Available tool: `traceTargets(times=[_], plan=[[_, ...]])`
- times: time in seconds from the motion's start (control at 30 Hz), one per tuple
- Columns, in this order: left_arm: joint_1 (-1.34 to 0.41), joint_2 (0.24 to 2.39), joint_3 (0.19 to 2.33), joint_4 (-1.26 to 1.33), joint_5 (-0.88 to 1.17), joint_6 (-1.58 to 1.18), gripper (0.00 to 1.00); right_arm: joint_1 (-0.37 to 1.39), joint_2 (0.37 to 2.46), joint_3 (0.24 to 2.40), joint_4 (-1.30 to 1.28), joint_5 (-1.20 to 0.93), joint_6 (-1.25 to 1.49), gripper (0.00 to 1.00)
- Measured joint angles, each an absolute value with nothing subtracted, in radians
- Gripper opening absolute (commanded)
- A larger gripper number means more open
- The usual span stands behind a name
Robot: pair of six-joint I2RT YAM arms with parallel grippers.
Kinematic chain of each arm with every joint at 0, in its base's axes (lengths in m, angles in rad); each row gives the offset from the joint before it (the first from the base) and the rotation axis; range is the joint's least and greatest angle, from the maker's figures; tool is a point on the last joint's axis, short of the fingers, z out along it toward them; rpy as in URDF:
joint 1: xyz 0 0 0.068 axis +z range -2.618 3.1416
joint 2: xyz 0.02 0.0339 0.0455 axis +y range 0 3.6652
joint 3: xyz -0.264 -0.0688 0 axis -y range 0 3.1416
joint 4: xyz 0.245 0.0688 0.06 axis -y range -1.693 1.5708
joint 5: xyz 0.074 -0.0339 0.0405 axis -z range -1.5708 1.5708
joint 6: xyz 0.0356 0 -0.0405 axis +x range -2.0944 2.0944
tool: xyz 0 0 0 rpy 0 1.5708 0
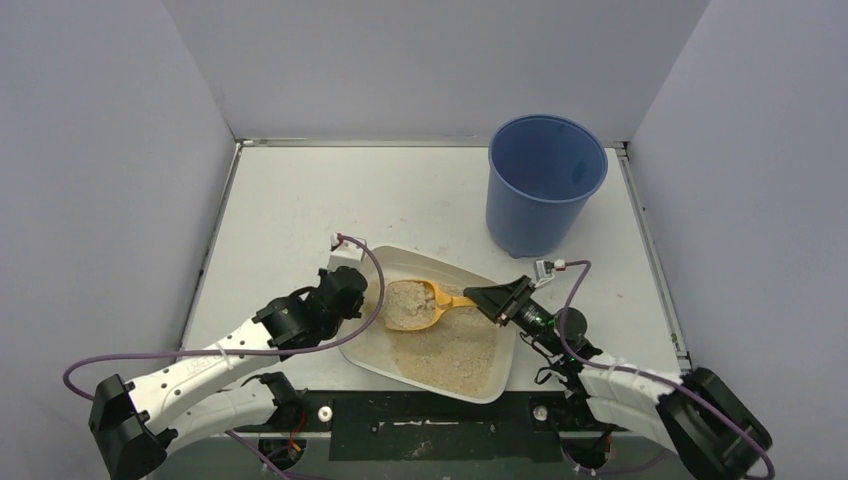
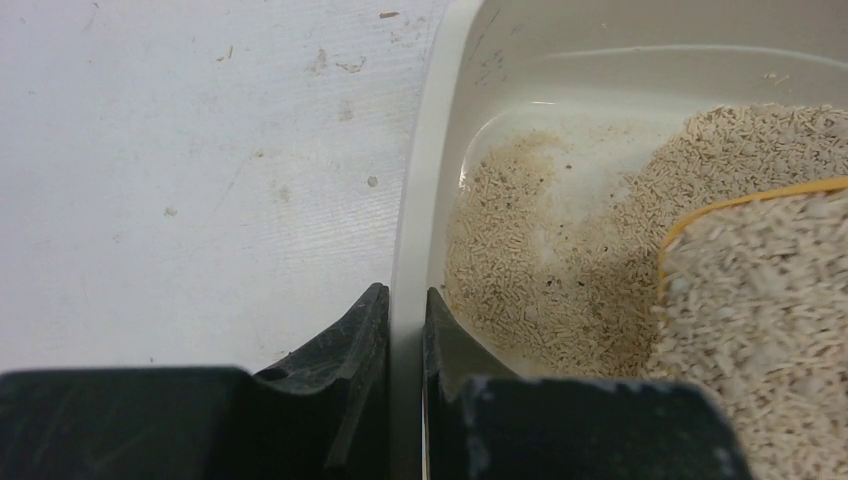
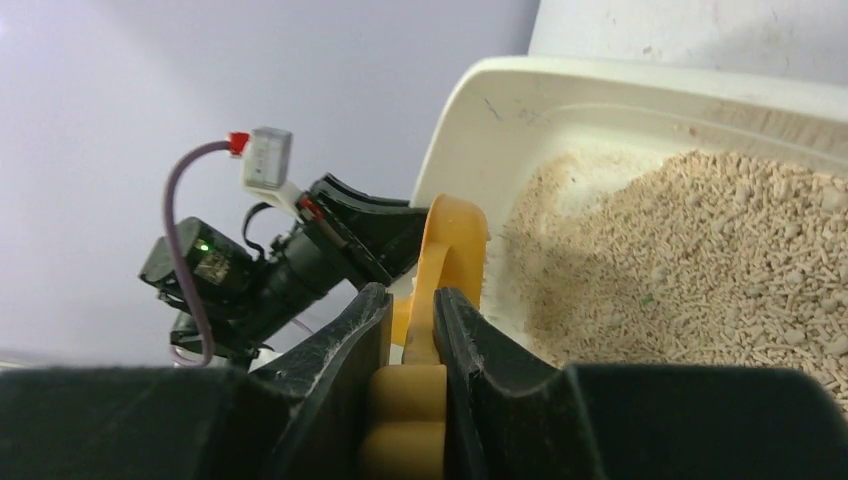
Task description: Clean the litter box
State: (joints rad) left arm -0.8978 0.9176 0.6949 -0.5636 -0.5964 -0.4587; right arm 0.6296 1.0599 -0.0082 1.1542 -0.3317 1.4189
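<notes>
Pinching the off-white, sand-strewn litter box (image 2: 412, 200) rim is the left gripper (image 2: 405, 295); right gripper (image 3: 410, 295) clamps the scoop (image 3: 452, 245).

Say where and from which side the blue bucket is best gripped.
The blue bucket stands upright and open, and its round body is likely too wide for the jaws. Grip its near rim from above, one finger inside, one outside.
</notes>
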Motion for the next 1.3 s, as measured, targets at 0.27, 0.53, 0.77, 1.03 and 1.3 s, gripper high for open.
traceTargets(times=[0.27, 0.53, 0.77, 1.03, 1.3], plan=[[-0.894, 0.889, 0.676, -0.542, -0.588, -0.465, 0.00, 0.555, 0.633, -0.009, 0.773, -0.327, 1.410, 0.00], [-0.887, 0.871, 0.664, -0.535, -0.588, -0.477, 0.00, 0.551, 0.559, -0.009, 0.696, -0.331, 1.467, 0.00], [-0.886, 0.842, 0.658, -0.536, -0.572, -0.496, 0.00, 0.556, 0.585, -0.009, 0.690, -0.335, 1.481, 0.00], [-0.881, 0.812, 0.655, -0.542, -0.571, -0.520, 0.00, 0.506, 0.595, -0.009, 0.709, -0.363, 1.505, 0.00], [-0.880, 0.799, 0.645, -0.550, -0.570, -0.538, 0.00, 0.496, 0.583, -0.009, 0.762, -0.368, 1.546, 0.00]])
